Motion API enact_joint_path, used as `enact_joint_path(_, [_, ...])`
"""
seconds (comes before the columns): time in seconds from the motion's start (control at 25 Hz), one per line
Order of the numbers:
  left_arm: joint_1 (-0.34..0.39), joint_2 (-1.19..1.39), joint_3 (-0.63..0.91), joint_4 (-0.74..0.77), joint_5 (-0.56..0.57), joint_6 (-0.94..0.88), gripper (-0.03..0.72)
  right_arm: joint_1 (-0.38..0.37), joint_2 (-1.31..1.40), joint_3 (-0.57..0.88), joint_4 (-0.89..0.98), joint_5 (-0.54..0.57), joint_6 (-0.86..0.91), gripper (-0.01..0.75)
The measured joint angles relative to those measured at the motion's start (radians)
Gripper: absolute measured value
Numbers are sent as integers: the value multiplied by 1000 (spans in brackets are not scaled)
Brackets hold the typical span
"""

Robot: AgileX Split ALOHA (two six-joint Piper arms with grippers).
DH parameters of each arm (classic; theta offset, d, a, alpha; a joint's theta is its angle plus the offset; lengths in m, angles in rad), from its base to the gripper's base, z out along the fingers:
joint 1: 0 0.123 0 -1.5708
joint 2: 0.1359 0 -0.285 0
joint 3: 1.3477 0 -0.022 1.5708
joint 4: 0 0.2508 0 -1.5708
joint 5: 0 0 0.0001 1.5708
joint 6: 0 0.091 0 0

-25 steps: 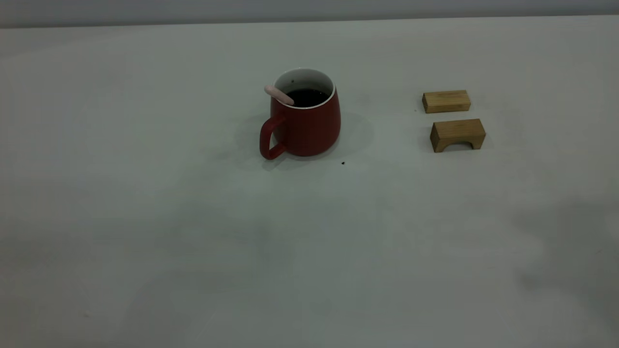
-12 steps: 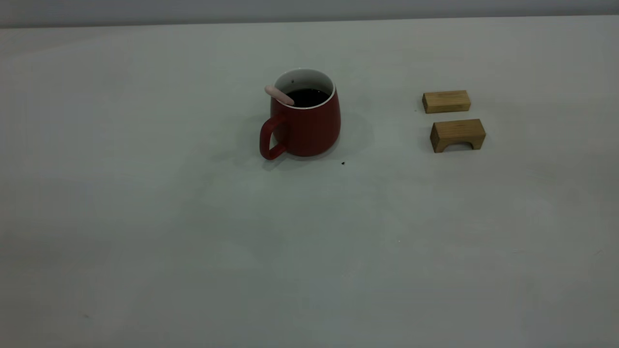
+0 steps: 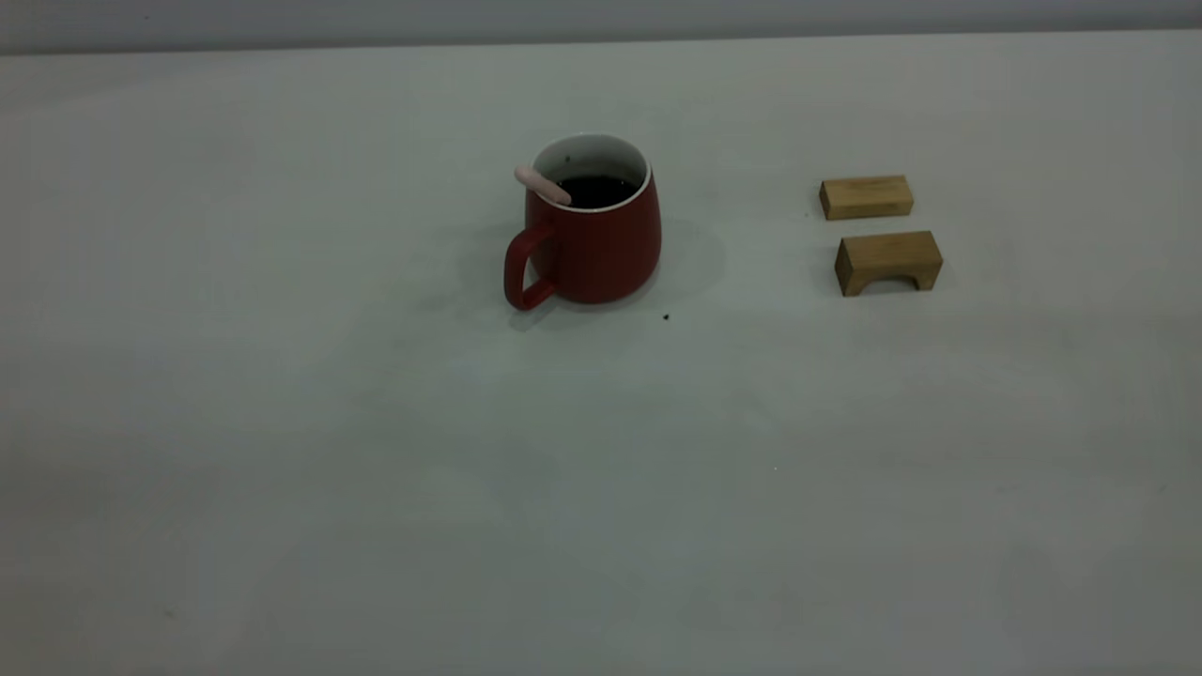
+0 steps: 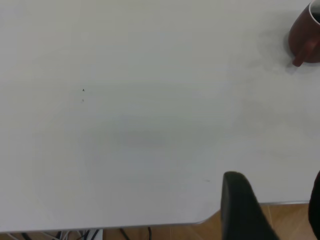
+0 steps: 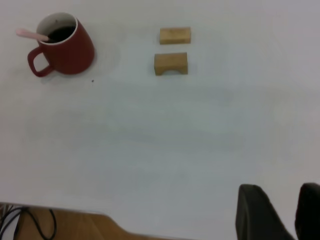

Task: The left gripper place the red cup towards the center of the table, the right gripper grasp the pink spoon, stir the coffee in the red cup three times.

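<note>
The red cup [image 3: 592, 246] stands upright near the middle of the table [image 3: 376, 451], handle towards the front left. Dark coffee [image 3: 598, 191] fills it. The pink spoon [image 3: 542, 185] leans in the cup, its pale pink handle sticking out over the rim on the left. Neither arm shows in the exterior view. The left gripper [image 4: 276, 179] is open and empty over the table's edge, far from the cup [image 4: 305, 37]. Also open and empty, the right gripper [image 5: 281, 189] hangs over the near part of the table, well away from the cup [image 5: 65, 47] and spoon [image 5: 30, 34].
Two tan wooden blocks lie right of the cup: a flat bar [image 3: 866, 197] and an arch-shaped one [image 3: 888, 262]. A tiny dark speck [image 3: 666, 317] sits in front of the cup. The table's edge [image 4: 150, 226] and cables show under the left gripper.
A faint shadow at the table's right front has faded away. The cup, spoon and blocks have not moved.
</note>
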Motion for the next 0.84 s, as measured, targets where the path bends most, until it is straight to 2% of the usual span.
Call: enact_joint_path(0.84, [0, 0, 0, 0, 0, 0, 407, 0, -2, 22, -46, -41, -51, 237])
